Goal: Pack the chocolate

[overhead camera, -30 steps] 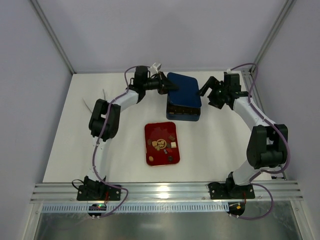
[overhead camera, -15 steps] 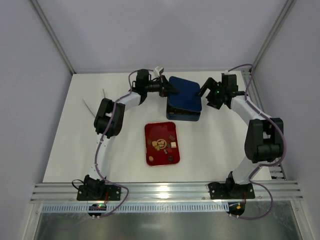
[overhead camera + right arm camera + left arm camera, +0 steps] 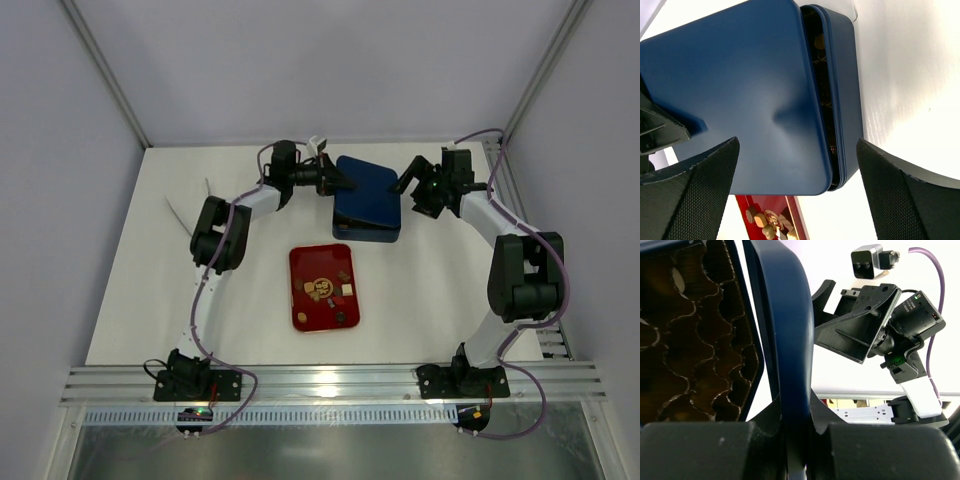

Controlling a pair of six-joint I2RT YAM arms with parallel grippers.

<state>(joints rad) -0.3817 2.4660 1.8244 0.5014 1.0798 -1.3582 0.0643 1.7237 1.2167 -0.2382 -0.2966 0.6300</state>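
Note:
Several small chocolate pieces, brown and tan, lie on the red tray; they also show in the right wrist view as chocolate pieces. My left gripper is shut on the left edge of the dark blue lid, gripped between the pads. The lid hangs tilted just above the blue box, with a gap on the right. Brown cells show inside. My right gripper stands open at the box's right side, its jaws wide around the lid's corner, touching nothing.
The tray lies in front of the box, mid-table. A white strip lies at the far left. The enclosure's walls and metal posts stand close behind both arms. The rail runs along the near edge.
My left arm has lowered the lid a little, closer to the box. My right gripper has moved slightly down and stays open.

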